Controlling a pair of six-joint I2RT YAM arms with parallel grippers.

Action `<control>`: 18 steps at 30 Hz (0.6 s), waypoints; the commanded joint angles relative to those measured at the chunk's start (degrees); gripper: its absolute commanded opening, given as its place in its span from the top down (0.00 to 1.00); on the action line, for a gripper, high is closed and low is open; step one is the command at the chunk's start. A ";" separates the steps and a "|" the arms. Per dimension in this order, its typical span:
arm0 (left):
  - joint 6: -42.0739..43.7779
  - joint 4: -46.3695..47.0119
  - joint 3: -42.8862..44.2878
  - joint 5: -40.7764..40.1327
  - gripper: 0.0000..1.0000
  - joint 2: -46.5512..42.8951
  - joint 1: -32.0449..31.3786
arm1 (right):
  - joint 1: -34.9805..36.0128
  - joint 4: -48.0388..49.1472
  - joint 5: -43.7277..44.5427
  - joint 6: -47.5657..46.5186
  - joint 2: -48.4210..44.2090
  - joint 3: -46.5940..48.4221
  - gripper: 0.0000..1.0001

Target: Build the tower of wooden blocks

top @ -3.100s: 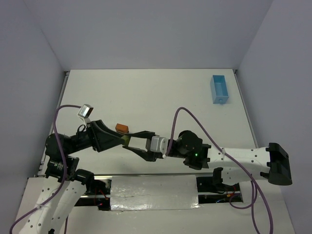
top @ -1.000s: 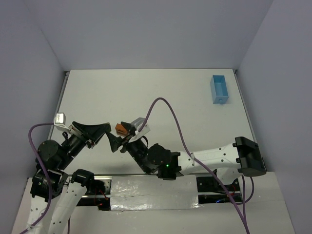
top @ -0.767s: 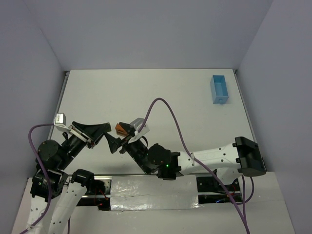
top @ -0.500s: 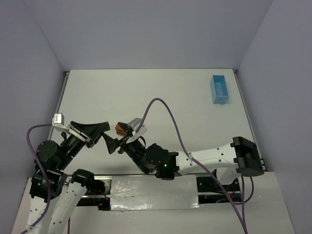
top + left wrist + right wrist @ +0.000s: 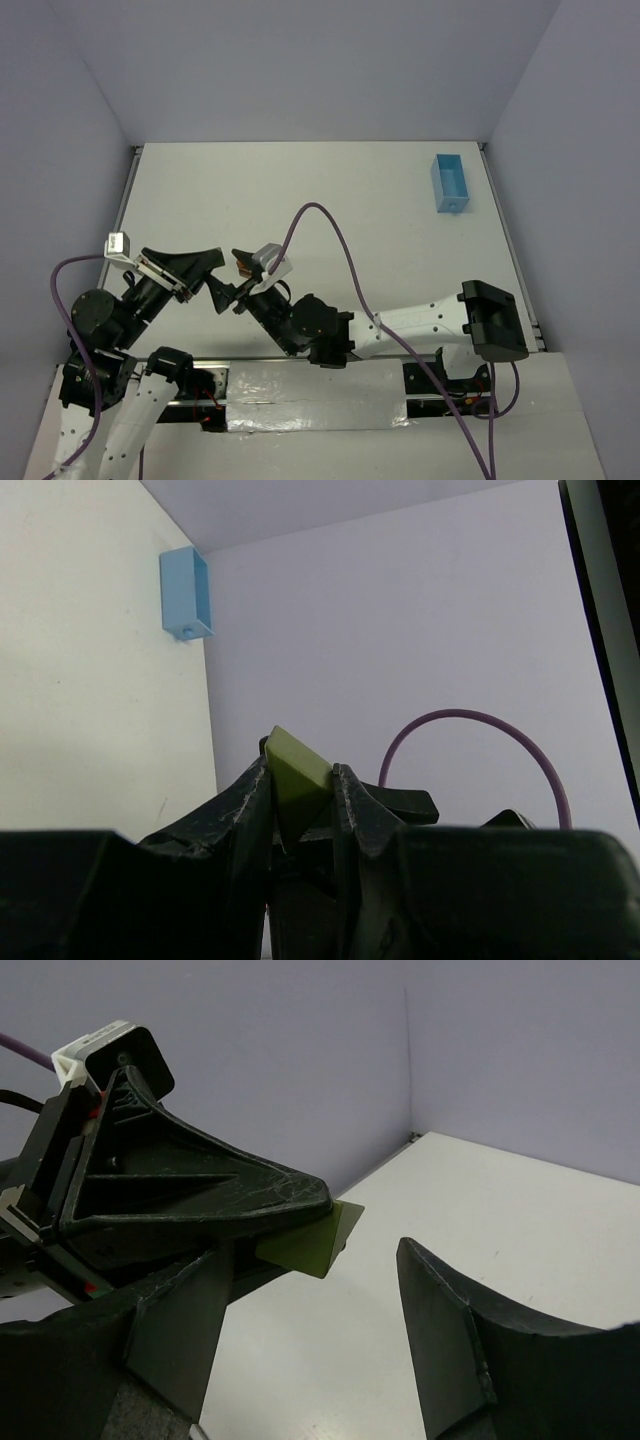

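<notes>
My left gripper (image 5: pixel 300 772) is shut on an olive-green wedge-shaped wood block (image 5: pixel 297 777) and holds it in the air above the table's near left. In the top view the left gripper (image 5: pixel 212 262) points right, tip to tip with my right gripper (image 5: pixel 226 280). From the right wrist, the green block (image 5: pixel 312 1240) sticks out of the left gripper's fingers (image 5: pixel 230 1195). It sits just above the gap of my right gripper (image 5: pixel 314 1260), whose jaws stand wide open and touch nothing. A sliver of an orange block (image 5: pixel 243 266) shows beside the right wrist camera; the rest of the tower is hidden.
A light-blue rectangular tray (image 5: pixel 450 183) lies at the far right of the white table (image 5: pixel 330 200), also seen as the blue tray (image 5: pixel 186 592) from the left wrist. Purple cables arch over both arms. Grey walls close in three sides.
The right arm has slid a little to the left, towards the left gripper, and now covers most of the orange block. The left gripper keeps its hold on the green block.
</notes>
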 commanded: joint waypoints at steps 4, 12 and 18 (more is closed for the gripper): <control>-1.84 1.47 1.23 2.81 1.00 -0.75 -0.09 | -1.48 11.52 3.97 -5.76 5.51 5.62 0.29; -2.19 1.38 0.27 3.69 0.99 -1.36 -0.09 | -1.39 23.22 7.67 -18.85 12.37 9.58 0.70; -2.01 2.26 -0.43 4.31 0.92 -1.80 -0.09 | -1.66 28.67 2.85 -21.33 11.50 5.01 0.98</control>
